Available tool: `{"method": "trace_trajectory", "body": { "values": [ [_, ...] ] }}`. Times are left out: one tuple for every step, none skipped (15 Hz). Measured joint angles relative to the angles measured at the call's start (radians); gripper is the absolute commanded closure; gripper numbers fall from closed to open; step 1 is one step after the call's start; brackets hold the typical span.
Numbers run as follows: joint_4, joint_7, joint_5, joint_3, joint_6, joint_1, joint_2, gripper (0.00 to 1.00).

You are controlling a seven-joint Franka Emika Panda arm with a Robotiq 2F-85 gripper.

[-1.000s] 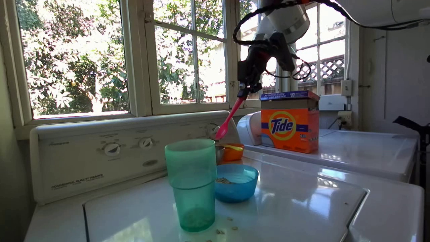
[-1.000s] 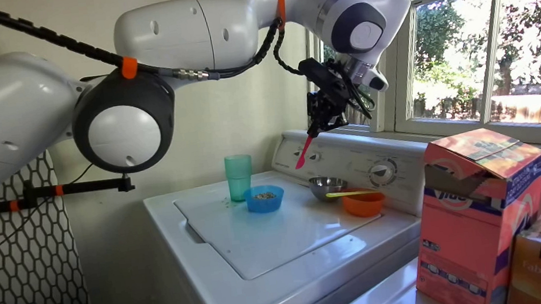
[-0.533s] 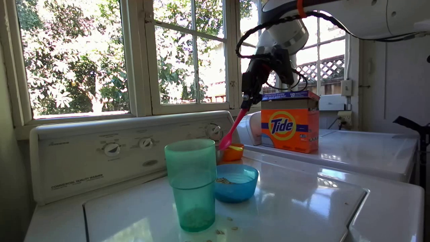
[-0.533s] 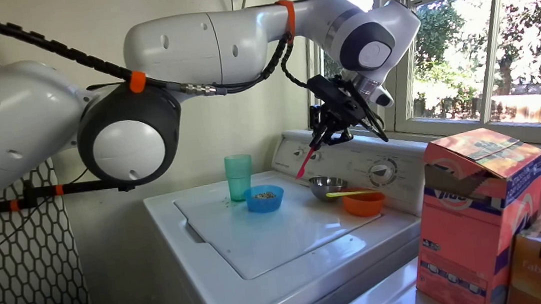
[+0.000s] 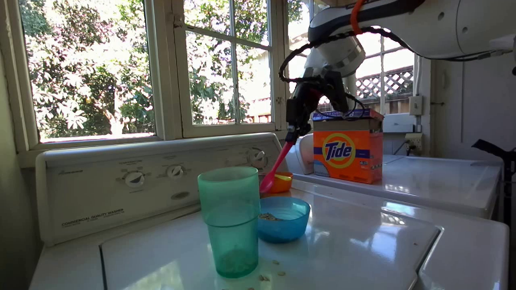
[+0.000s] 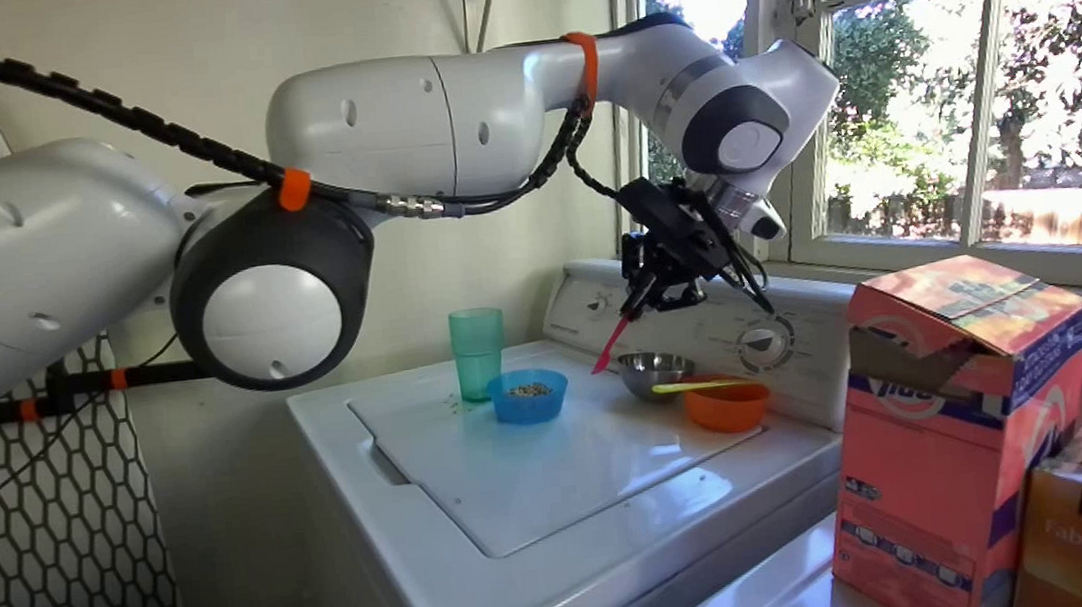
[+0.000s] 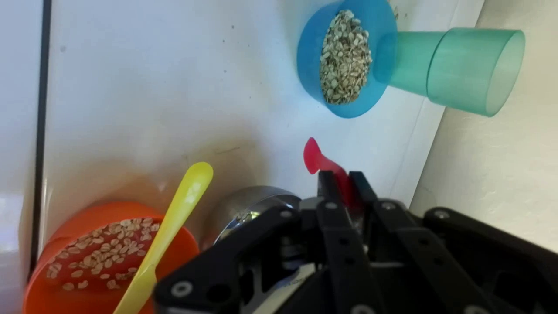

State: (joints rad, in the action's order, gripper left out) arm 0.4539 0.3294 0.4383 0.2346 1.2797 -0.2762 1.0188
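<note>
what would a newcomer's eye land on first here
Probably the pink spoon, clamped in the pincer and pointing down above the white washer. Next comes the tall green cup, standing on the washer beside a blue bowl of flakes. The orange Tide box also grabs attention, on the neighbouring machine.

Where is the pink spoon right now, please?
In an exterior view, the pink spoon is held by the hand, to the right of the blue bowl.

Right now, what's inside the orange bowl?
Pale flakes, like oats, lie in the orange bowl. A yellow spoon crosses it; anything directly under that is covered. The wrist view's lower edge also cuts off part of the bowl.
</note>
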Motion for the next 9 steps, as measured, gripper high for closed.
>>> {"method": "trace_trajectory", "body": {
  "values": [
    [0.000,0.025,-0.009,-0.001,-0.027,0.002,0.000,0.97],
    [-0.001,0.050,-0.022,-0.001,-0.053,0.003,0.000,0.97],
    [-0.002,0.079,-0.037,-0.001,-0.077,0.005,-0.002,0.97],
    [-0.003,0.108,-0.051,-0.002,-0.088,0.006,-0.004,0.97],
    [-0.004,0.141,-0.064,-0.003,-0.088,0.007,-0.009,0.97],
    [-0.006,0.176,-0.075,-0.003,-0.088,0.008,-0.014,0.97],
    [-0.008,0.207,-0.083,-0.003,-0.087,0.009,-0.021,0.97],
    [-0.010,0.237,-0.089,-0.003,-0.085,0.010,-0.030,0.97],
    [-0.010,0.259,-0.092,-0.003,-0.077,0.012,-0.039,0.97]
  ]
}}
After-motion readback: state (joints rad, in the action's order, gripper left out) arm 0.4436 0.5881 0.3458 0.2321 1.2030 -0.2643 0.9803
